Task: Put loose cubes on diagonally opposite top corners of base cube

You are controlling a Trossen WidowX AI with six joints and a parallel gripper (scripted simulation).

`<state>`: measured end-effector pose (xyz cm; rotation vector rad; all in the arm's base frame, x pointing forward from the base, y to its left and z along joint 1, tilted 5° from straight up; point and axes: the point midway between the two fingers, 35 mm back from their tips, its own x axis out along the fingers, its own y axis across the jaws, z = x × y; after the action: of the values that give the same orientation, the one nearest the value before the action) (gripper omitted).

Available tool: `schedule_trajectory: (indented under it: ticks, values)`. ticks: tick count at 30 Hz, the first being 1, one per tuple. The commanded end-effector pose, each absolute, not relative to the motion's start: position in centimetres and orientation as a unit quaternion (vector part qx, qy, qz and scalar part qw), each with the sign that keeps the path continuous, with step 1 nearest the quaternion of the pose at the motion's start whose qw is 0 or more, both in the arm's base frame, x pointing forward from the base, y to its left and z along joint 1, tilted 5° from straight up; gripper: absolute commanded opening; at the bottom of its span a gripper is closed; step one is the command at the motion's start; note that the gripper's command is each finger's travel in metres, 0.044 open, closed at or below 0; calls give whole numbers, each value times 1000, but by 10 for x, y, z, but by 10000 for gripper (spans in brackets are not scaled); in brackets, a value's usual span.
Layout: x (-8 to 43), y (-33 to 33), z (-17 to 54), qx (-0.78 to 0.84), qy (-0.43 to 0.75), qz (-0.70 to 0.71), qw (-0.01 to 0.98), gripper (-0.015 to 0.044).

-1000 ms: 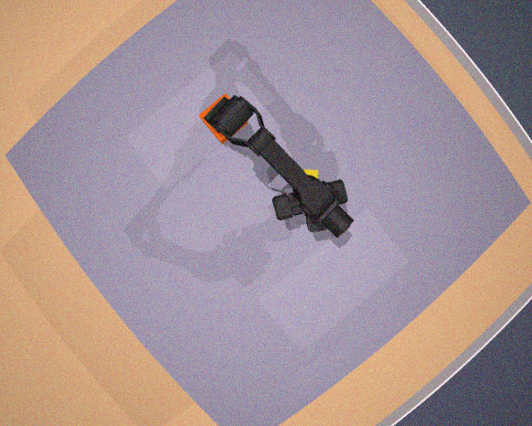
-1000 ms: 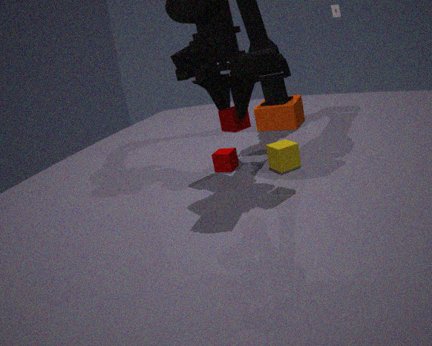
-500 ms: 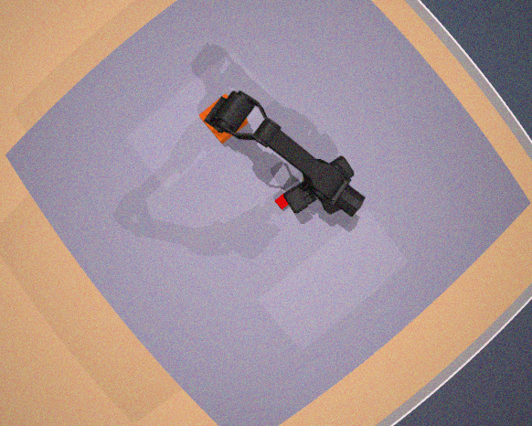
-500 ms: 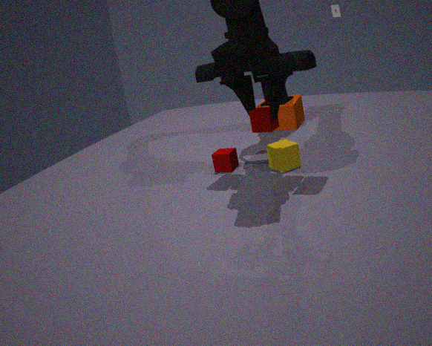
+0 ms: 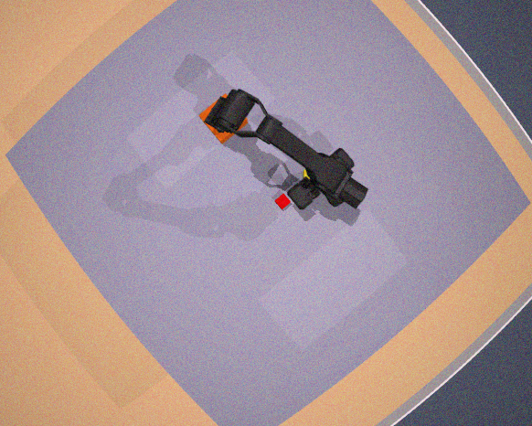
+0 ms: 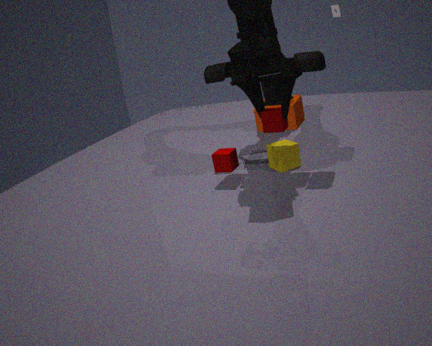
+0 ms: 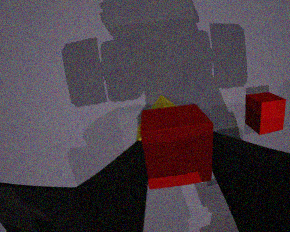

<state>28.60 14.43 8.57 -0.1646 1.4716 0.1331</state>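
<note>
The tool grips a red cube above the yellow cube; from the top the yellow cube is almost hidden.

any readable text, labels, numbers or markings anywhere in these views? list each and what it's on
None readable on the held red cube, loose red cube, yellow cube, orange base block or black gripper.
Small pale wall plate: too small and blurred to tell.
</note>
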Motion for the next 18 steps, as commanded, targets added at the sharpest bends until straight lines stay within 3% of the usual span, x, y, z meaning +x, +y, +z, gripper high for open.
schedule_trajectory:
  ticks: [1, 18]
  values:
    - [286, 144, 83, -78, 669, 61, 737, 105]
    - [289, 145, 60, -79, 669, 62, 737, 105]
